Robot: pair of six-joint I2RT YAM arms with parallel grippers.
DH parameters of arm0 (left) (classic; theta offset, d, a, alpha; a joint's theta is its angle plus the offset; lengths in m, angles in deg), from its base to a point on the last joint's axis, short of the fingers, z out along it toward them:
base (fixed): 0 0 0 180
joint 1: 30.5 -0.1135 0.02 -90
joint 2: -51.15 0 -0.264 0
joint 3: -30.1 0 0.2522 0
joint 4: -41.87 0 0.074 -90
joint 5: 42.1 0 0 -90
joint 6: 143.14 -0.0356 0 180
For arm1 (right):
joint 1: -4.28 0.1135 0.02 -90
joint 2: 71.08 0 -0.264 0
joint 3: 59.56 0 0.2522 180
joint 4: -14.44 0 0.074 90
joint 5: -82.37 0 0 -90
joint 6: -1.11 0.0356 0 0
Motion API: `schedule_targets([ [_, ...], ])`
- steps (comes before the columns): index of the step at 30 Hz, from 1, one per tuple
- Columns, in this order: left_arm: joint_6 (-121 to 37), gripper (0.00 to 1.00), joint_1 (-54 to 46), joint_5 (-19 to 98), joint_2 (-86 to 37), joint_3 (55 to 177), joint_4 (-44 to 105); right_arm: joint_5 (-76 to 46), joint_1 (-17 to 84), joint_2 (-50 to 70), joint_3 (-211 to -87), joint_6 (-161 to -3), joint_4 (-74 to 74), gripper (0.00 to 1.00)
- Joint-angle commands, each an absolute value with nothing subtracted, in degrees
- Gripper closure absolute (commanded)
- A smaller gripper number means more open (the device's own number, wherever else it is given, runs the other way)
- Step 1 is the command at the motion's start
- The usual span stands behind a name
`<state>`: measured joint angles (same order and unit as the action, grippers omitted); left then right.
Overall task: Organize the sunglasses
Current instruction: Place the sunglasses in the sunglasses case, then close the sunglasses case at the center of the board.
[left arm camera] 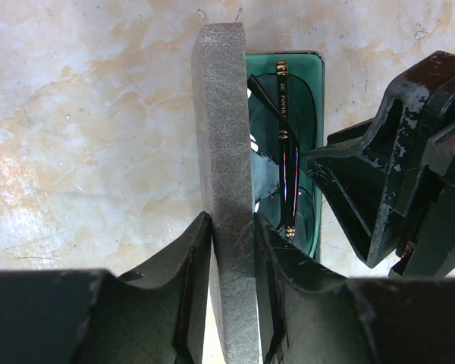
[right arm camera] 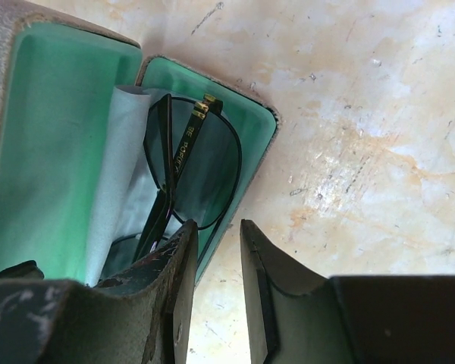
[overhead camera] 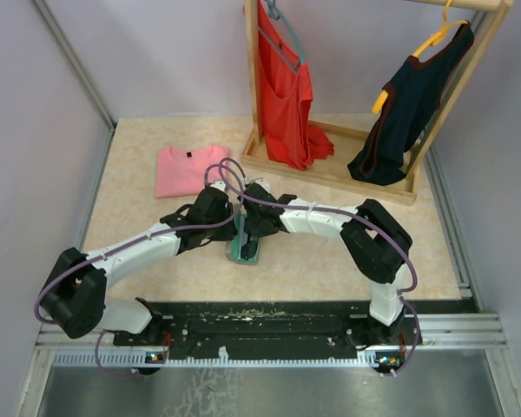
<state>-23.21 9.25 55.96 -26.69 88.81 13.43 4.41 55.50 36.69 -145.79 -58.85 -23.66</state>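
The left arm [overhead camera: 148, 243] stretches low from its near-left base toward the middle of the table [overhead camera: 347, 269]. The right arm [overhead camera: 326, 217] folds at a raised elbow and reaches left to meet it over the open glasses case [overhead camera: 243, 252]. The left gripper [left arm camera: 232, 221] is clamped on the case's grey lid [left arm camera: 221, 129], one finger on each face, and the lid stands upright on edge. The right gripper [right arm camera: 218, 226] has only a narrow gap between its fingers. It straddles the right wall of the case's green-lined tray [right arm camera: 252, 120], with one finger inside the tray and the other outside over the bare table. The inner finger may be touching the frame, but the view is too tight to be sure. The sunglasses [right arm camera: 201, 171] lie folded in the tray, partly on a light blue cleaning cloth [right arm camera: 117, 174].
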Motion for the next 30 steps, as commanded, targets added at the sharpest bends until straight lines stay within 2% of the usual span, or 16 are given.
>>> schedule_targets([
  [1,-23.83,0.65,9.84,54.99,-25.25,89.93,12.68,5.51,55.79,31.51,-144.58,-58.24,-21.11,0.7],
  [6,-23.87,0.63,9.84,55.42,-25.18,90.22,12.38,4.41,55.8,24.83,-136.98,-56.09,-13.7,0.7],
  [13,-23.89,0.56,9.84,54.99,-24.75,90.62,12.02,8.87,54.8,18.61,-127.64,-50.74,-8.83,0.7],
  [21,-23.7,0.51,9.7,53.31,-22.79,90.81,12.57,-0.38,50.31,17.84,-118.67,-46.78,2.69,0.76],
  [30,-24.4,0.46,9.25,53.55,-19.87,91.3,12.85,-6.0,49.73,21.98,-118.41,-46.27,6.5,0.85],
])
